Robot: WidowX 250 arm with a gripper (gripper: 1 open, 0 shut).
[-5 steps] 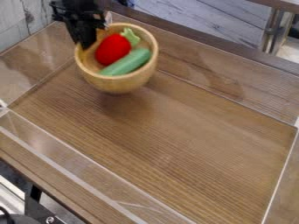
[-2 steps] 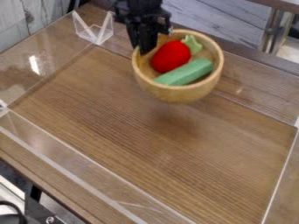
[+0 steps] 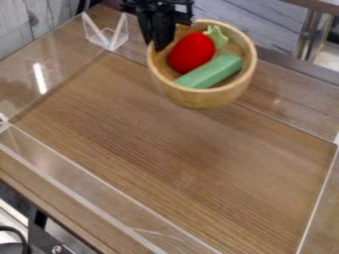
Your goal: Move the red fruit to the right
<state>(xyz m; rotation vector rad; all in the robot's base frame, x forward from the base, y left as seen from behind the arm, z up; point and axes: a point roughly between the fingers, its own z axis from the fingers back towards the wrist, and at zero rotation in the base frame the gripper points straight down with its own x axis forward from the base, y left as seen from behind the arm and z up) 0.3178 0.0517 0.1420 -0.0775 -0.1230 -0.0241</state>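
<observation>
Camera view: claw point(image 3: 159, 38) clamped on rim of wooden bowl point(image 3: 199, 91), red fruit point(image 3: 192, 52) and green piece point(image 3: 209, 70) inside, raised above desk point(image 3: 172, 169); best carried level, rightward, lowered gently.

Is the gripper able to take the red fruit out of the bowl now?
Probably not directly: the gripper is shut on the wooden bowl rim, beside the red fruit. Nothing covers the fruit, but it would have to let go first.
</observation>
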